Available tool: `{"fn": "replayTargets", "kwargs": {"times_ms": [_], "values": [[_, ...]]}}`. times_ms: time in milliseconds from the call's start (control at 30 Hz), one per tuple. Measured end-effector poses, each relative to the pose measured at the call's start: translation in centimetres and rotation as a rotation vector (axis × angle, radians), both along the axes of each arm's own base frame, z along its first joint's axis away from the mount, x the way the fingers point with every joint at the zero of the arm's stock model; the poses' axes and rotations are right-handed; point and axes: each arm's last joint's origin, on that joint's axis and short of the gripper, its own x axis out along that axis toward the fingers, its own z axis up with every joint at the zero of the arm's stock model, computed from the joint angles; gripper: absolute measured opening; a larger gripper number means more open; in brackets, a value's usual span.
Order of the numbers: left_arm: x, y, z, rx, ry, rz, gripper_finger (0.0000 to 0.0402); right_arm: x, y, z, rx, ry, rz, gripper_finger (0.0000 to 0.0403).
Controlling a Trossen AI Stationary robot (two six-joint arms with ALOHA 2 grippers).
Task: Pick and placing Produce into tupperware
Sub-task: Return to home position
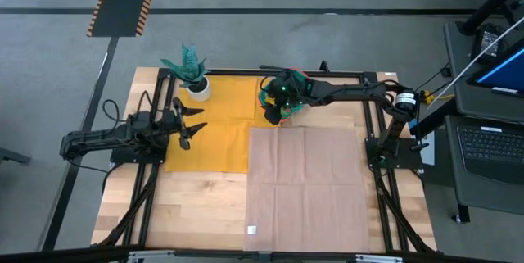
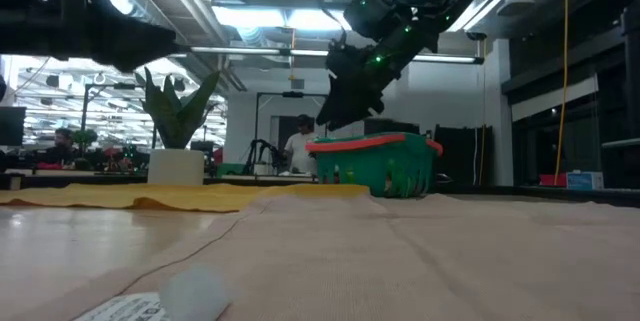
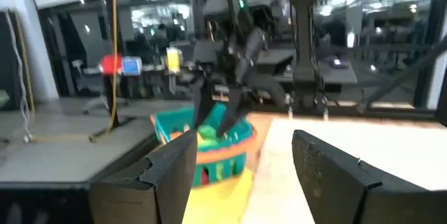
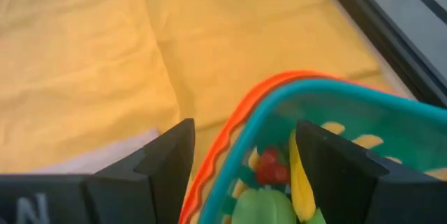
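The teal tupperware [image 1: 265, 92] with its orange-red rim [image 4: 279, 84] stands near the table's far edge, where the yellow cloth meets the tan one. Produce lies inside it: a red piece [image 4: 272, 169], a yellow one [image 4: 300, 182] and a green one [image 4: 262, 206]. My right gripper [image 4: 244, 137] hovers open just above the container's left rim [image 2: 322, 147], one finger over the inside and one outside, with nothing between them. My left gripper [image 1: 192, 124] is open and drawn back at the table's left side, pointing level toward the container [image 3: 209, 158].
A teal plant in a white pot [image 1: 191, 70] stands at the far left on the yellow cloth [image 1: 217, 128]. A tan cloth [image 1: 307, 185] covers the middle and near right, with a small white tag [image 1: 252, 230] on it. People show in the room beyond [image 2: 298, 146].
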Motion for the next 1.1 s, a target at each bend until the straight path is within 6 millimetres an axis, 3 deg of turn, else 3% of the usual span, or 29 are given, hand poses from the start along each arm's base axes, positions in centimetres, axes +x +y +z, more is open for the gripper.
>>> {"fn": "replayTargets", "kwargs": {"times_ms": [200, 533, 900, 1100], "values": [[0.0, 0.1, -0.5, 0.001, 0.042, 0.027, 0.0227, 0.5, 0.7, 0.3, -0.010, -0.043, 0.015, 0.0249], [0.0, 0.1, -0.6, -0.005, 0.051, 0.041, 0.0227, 2.9, 4.2, 2.4, -0.143, -0.282, 0.141, 0.0249], [0.0, 0.1, -0.6, -0.018, 0.046, 0.039, 0.0227, 3.4, 7.5, 2.5, -0.183, -0.493, 0.210, 0.0249], [0.0, 0.1, -0.6, -0.018, 0.046, 0.039, 0.0227, 3.5, 8.6, 2.2, -0.131, -0.475, 0.217, 0.0249]]}}
